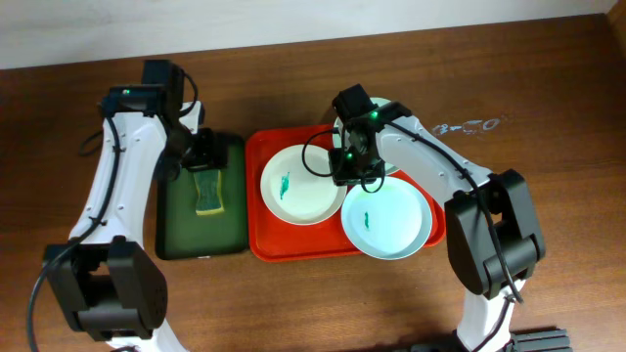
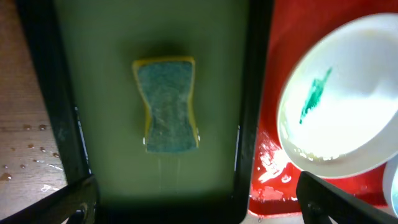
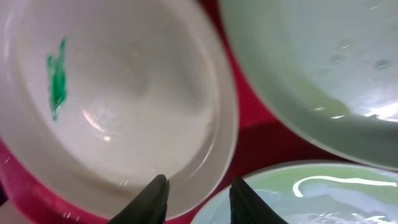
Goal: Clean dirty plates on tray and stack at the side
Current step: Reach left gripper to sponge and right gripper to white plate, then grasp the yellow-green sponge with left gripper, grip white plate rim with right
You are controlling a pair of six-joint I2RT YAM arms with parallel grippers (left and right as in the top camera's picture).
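Right fingers [image 3: 155, 202] are set close together, straddling the near rim of the white plate [image 3: 124, 106]. Whether the rim is actually pinched or only bracketed cannot be told. The right gripper [image 1: 354, 168] is placed over the spot where that plate meets the front mint plate [image 1: 386, 223], and the rear mint plate [image 3: 311, 68] is partly hidden under the arm. All three plates are located on the red tray [image 1: 262, 242], none stacked at the side. Green smears are noted on the white plate and the front mint one, so nothing is judged cleaned yet. Left fingers [image 2: 348, 199] are spread wide with nothing held. The left gripper [image 1: 205, 154] is positioned above the sponge [image 2: 166, 106], which is laid flat, scouring side up, in the green tray [image 1: 184, 230] just beside the red tray. Risks: the white and front mint rims are touching or overlapped (which is on top cannot be confirmed), so if the white plate is lifted or dragged, the neighbour may be tipped or shoved against the tray wall. A thin glossy rim gripped at one edge only may be lost from a shallow hold, more so since wet patches are seen on the red tray. Both arms would have to be brought over the same plate for wiping, so a clash between them is possible.
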